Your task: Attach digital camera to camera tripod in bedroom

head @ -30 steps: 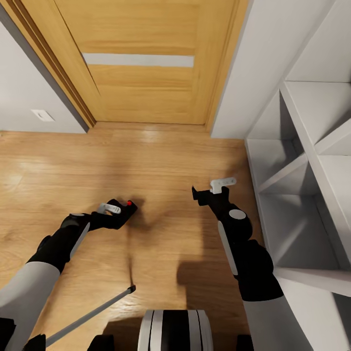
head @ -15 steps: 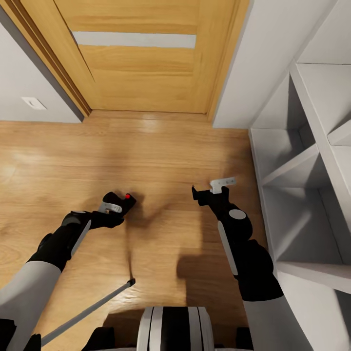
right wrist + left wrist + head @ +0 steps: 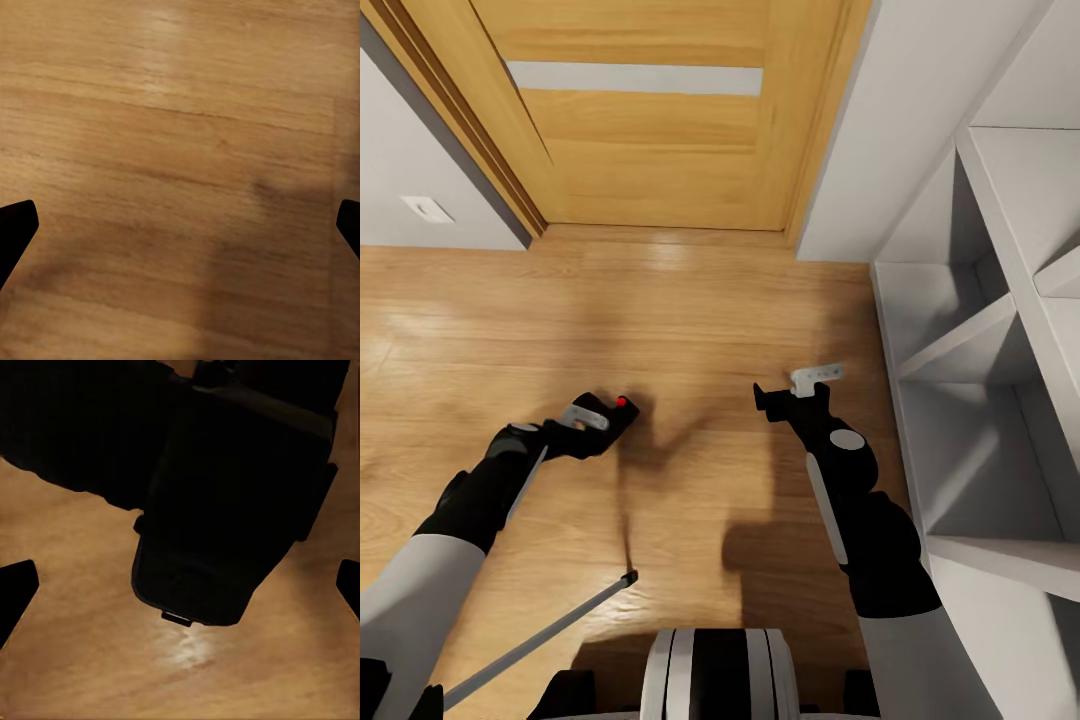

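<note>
My left gripper (image 3: pixel 588 418) is released: in the left wrist view its fingertips (image 3: pixel 15 585) sit wide apart at the edges of the frame, with wood floor showing between each of them and the digital camera (image 3: pixel 225 510), so neither pad is on it. In the head view the digital camera (image 3: pixel 615 412) is just beside that gripper, at about 2 o'clock from it, with its red button (image 3: pixel 622 402) facing up. What the black body rests on I cannot tell; a dark mass lies behind it in the wrist view. At roughly 6 o'clock from the camera, one silver leg of the camera tripod (image 3: pixel 540 640) slants across the floor and ends in a black foot. My right gripper (image 3: pixel 792 388) is at 3 o'clock from the camera and well apart from it. It is released as well, its fingertips (image 3: pixel 15 225) spread wide over bare plank floor (image 3: pixel 180 150). At 12 o'clock stands the oak door (image 3: pixel 660 150), and at 3 o'clock the white cube shelves (image 3: pixel 980 330).
</note>
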Controlling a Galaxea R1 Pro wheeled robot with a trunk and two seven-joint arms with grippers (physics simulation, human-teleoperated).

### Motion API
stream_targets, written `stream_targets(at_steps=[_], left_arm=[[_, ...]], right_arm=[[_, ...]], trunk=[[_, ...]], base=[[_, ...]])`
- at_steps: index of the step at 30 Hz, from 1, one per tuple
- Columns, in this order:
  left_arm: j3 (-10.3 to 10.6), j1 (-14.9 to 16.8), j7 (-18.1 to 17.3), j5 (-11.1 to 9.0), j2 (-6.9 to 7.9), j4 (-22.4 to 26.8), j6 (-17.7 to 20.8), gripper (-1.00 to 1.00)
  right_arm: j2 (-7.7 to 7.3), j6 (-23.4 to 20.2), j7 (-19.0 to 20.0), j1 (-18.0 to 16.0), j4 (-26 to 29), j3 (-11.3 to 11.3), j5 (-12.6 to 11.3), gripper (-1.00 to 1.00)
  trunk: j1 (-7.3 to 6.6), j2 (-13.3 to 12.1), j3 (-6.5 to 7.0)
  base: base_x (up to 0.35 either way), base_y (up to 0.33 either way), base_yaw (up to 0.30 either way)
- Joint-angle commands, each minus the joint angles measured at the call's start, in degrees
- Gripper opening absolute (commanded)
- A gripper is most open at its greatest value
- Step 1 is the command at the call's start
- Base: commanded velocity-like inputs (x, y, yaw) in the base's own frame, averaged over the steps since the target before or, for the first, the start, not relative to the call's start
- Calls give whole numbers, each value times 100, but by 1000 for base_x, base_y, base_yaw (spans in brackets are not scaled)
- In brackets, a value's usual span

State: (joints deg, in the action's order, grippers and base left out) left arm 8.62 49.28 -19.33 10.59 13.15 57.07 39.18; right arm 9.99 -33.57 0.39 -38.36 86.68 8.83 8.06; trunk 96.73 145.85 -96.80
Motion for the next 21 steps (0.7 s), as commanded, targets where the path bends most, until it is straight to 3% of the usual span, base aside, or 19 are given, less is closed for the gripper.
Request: stream_targets(at_steps=[1, 12, 21], left_arm=[[8, 2, -44, 73, 4, 40, 15, 100], [8, 2, -36, 127, -44, 189, 19, 100], [8, 2, -36, 167, -124, 184, 19, 100]], right_arm=[[1, -35, 4, -3, 7, 5, 48, 100], [1, -35, 5, -4, 7, 5, 55, 100], [1, -35, 5, -4, 7, 5, 55, 100]], trunk=[[-1, 1, -3], [-1, 1, -3], [22, 13, -203]], base=[[0, 0, 0], [0, 0, 0], [0, 0, 0]])
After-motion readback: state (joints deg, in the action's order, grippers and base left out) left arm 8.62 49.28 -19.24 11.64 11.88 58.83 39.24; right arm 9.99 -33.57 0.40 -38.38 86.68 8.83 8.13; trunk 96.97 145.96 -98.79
